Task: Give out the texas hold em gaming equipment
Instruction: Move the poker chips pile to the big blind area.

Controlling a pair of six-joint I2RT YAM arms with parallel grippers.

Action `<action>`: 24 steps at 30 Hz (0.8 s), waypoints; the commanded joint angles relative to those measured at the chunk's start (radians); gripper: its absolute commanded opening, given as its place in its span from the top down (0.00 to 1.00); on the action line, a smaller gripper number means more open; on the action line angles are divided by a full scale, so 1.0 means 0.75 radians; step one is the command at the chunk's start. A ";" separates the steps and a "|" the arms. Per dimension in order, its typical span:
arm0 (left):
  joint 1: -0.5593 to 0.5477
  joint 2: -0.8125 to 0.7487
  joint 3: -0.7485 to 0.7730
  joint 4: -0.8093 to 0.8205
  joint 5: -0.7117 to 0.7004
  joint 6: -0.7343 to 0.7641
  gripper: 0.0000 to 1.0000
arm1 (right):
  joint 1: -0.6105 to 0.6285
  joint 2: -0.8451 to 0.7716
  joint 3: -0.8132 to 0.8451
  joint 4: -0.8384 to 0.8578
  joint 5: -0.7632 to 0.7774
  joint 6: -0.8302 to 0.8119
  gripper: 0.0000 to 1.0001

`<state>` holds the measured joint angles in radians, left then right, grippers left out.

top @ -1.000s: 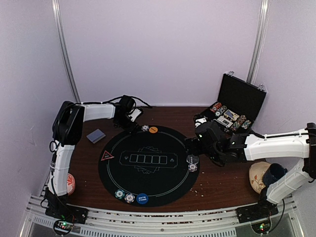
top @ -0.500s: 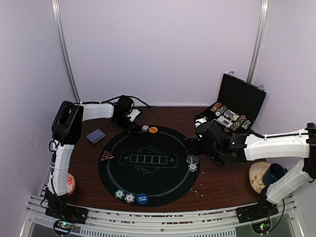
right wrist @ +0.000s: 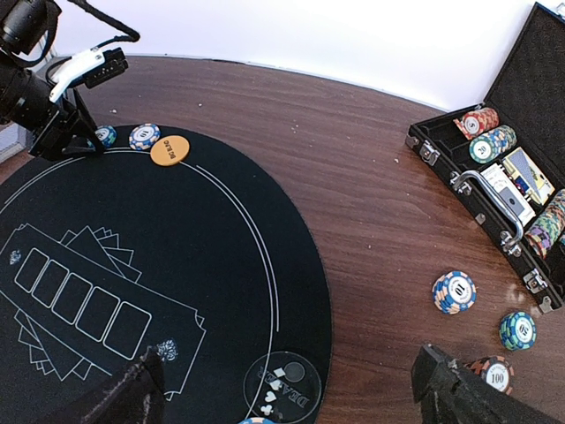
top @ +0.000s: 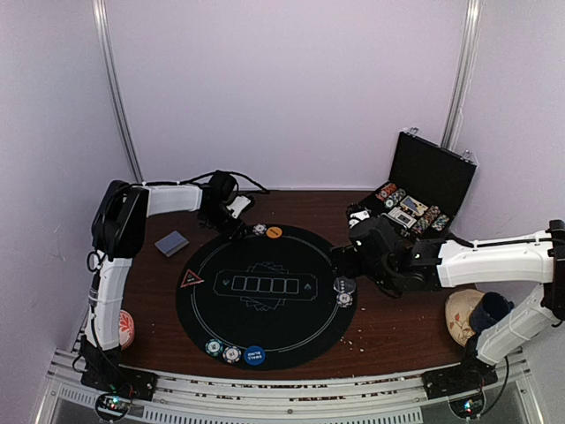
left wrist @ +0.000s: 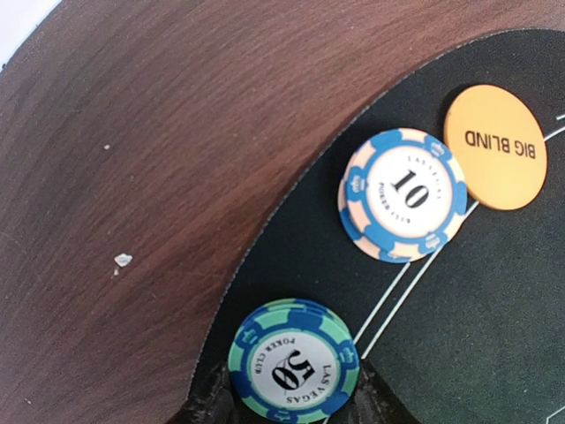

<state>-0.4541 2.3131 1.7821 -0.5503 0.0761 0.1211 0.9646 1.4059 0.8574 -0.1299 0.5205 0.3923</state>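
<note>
Round black felt mat [top: 265,296]. Open chip case [top: 424,190] sits off its far-right rim. Right gripper [right wrist: 287,380] hangs over the mat's right edge, jaws spread wide, empty. Left gripper [left wrist: 289,405], at the mat's far-left rim, pinches the green 50 chips [left wrist: 294,367]. Just beside them on the mat lie the blue 10 chips [left wrist: 403,194] and the orange Big Blind button [left wrist: 494,146].

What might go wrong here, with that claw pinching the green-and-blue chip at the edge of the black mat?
1. The left gripper pinches the green-and-blue 50 poker chip only by its rim, right at the edge of the round black mat; the chip might slip or tip out.
2. The white-and-blue 10 poker chips and the orange BIG BLIND disc lie close by; a sideways swing could scatter them.
</note>
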 commanded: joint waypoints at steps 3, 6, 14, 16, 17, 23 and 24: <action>-0.004 0.024 -0.053 -0.186 0.004 0.027 0.59 | 0.009 -0.030 0.000 0.012 0.024 0.011 0.01; -0.004 0.041 -0.031 -0.177 -0.006 0.029 0.61 | 0.009 -0.030 -0.002 0.012 0.029 0.010 0.01; -0.021 0.090 0.020 -0.144 -0.020 0.050 0.61 | 0.010 -0.028 -0.002 0.014 0.031 0.011 0.01; -0.027 0.099 0.035 -0.139 -0.025 0.055 0.61 | 0.009 -0.028 -0.002 0.014 0.032 0.009 0.01; -0.031 0.105 0.041 -0.137 -0.024 0.060 0.61 | 0.009 -0.028 -0.002 0.014 0.033 0.009 0.01; -0.051 0.115 0.060 -0.122 -0.007 0.078 0.61 | 0.010 -0.034 -0.002 0.013 0.034 0.011 0.01; -0.054 0.115 0.060 -0.118 -0.005 0.081 0.61 | 0.010 -0.034 -0.004 0.014 0.035 0.011 0.01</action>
<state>-0.4660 2.3333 1.8294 -0.5777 0.0578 0.1543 0.9657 1.4052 0.8574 -0.1299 0.5209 0.3923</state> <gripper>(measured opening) 0.394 0.990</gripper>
